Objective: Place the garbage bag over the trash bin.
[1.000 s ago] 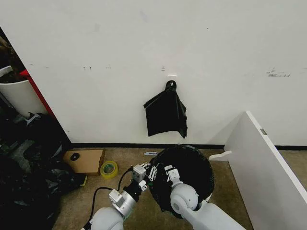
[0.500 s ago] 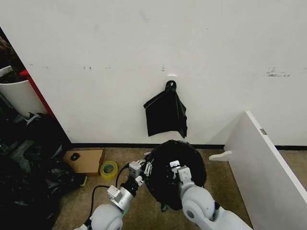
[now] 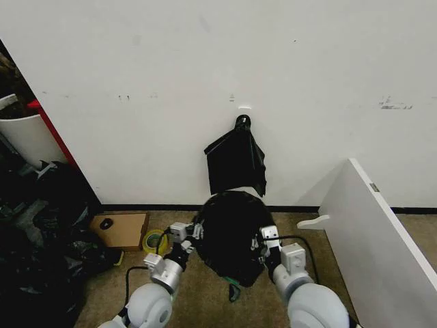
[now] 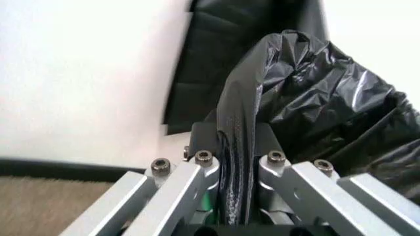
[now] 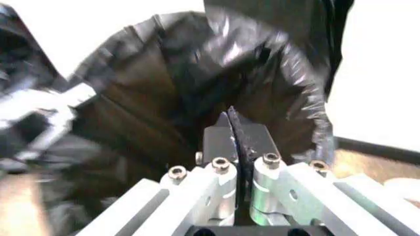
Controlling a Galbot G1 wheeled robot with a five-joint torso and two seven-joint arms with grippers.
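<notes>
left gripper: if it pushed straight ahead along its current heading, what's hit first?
Likely the crinkled glossy black garbage bag that the left gripper already pinches; beyond it, the white wall. Depth is uncertain.

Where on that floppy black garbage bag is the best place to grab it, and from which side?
At its open rim, one pinch on each opposite side. The garbage bag is thin and loose, so only a gathered fold of edge gives a firm hold. The left gripper clamps a pleat from the bag's left, the right gripper a fold from its right, which probably keeps the mouth spread wide.
</notes>
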